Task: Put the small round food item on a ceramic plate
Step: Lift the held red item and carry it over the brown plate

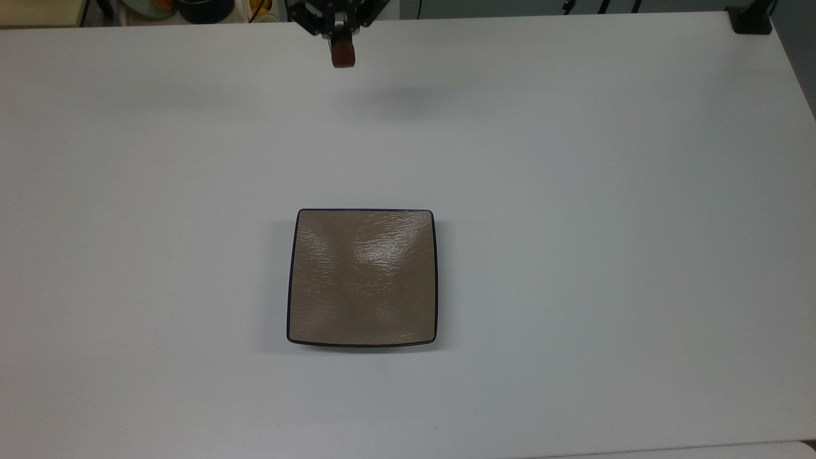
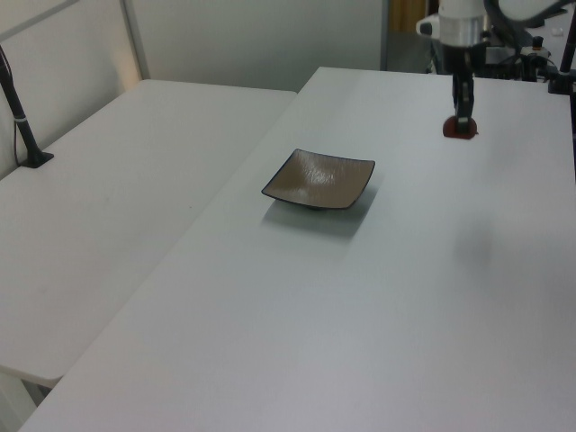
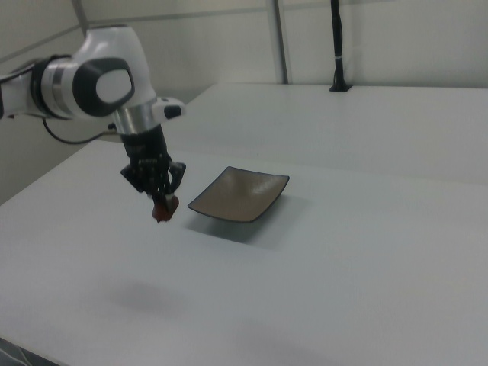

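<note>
Clamped high above the table, the small round food item (image 1: 342, 57) could slip from the gripper (image 1: 341, 51) before reaching the ceramic plate (image 1: 362, 278).

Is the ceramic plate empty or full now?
Empty. The ceramic plate shows bare surface; the small round food item hangs in the gripper above the table.

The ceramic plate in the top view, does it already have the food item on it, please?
No, the ceramic plate lies bare; the gripper holds the small round food item.
</note>
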Controlling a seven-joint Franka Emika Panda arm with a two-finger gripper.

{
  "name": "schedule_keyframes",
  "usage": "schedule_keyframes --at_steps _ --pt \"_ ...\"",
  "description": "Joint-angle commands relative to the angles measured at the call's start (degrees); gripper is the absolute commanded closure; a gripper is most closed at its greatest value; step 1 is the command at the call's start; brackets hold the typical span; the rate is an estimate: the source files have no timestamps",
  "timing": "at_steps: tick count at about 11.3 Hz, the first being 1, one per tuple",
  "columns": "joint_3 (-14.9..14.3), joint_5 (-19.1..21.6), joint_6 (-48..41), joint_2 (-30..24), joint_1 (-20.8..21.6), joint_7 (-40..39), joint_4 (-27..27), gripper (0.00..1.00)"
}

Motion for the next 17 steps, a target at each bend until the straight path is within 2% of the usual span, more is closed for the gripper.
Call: schedule_keyframes --at_steps 1,4,7,9,17 --pt "-0.36 2.11 -9.07 7.02 0.07 -0.36 15.41 0.81" --pt "-0.45 2.2 -9.18 10.98 -0.02 -0.18 20.44 0.81" --pt "-0.8 2.98 -8.48 17.65 -0.37 2.63 27.29 0.81" --pt "-0.8 3.77 -4.64 22.05 -1.51 3.76 31.26 0.81" --pt "-0.45 4.48 22.08 36.29 -1.95 8.6 32.24 0.81"
